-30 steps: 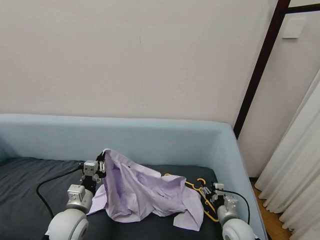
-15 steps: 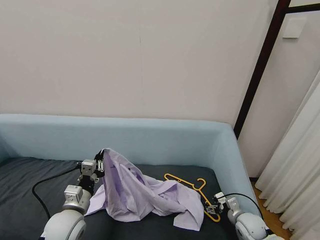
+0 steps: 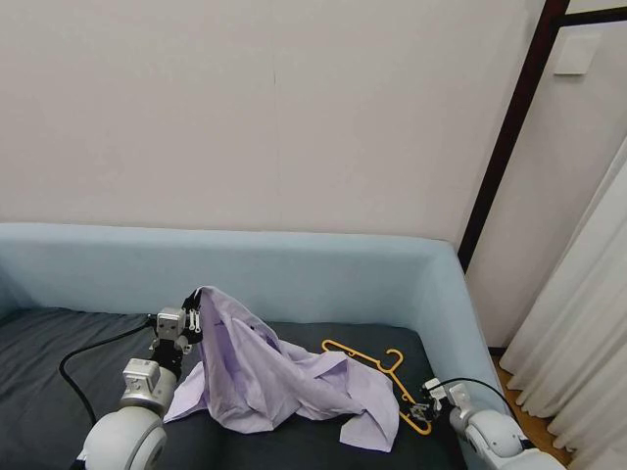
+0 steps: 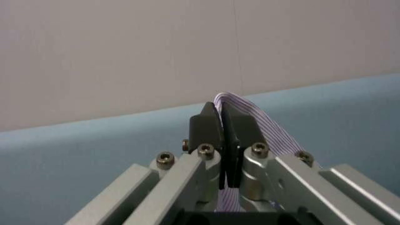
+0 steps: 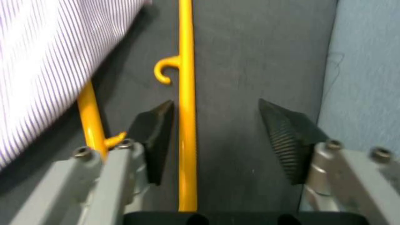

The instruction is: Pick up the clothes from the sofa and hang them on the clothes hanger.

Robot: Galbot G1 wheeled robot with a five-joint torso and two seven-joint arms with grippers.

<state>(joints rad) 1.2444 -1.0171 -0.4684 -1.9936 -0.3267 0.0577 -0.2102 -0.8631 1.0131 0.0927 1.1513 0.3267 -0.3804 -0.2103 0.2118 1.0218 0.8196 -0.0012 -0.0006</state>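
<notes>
A: Left gripper [image 3: 193, 313], jaws?
B: Clenched. Wrist view: both fingers [image 4: 205, 126] pressed flat together on a fold of the striped lilac shirt [image 3: 265, 377]. Cloth pokes out just past the tips and drops away behind them.
A: So the shirt is off the sofa [image 3: 313, 274]?
B: Partly. The pinched fold stands as a peak at the jaws. From there the cloth slopes down and lies spread on the dark seat cushion [image 3: 29, 338], between the two grippers.
A: Right gripper [image 3: 422, 399]?
B: Jaws released, spread wide, low over the cushion. Grasping nothing.
A: Yellow hanger [image 5: 185, 56]?
B: Flat on the cushion. One straight bar runs lengthwise through the gap between the open jaws, close beside one finger [image 5: 156, 136] and well apart from the other. Contact with that finger: cannot tell. A small hook on the bar sits just ahead of the tips. A second bar, outside the jaws, runs under the shirt's edge.
A: Anything else?
B: Black cable [image 3: 98, 346] looping through the air beside the left arm.
</notes>
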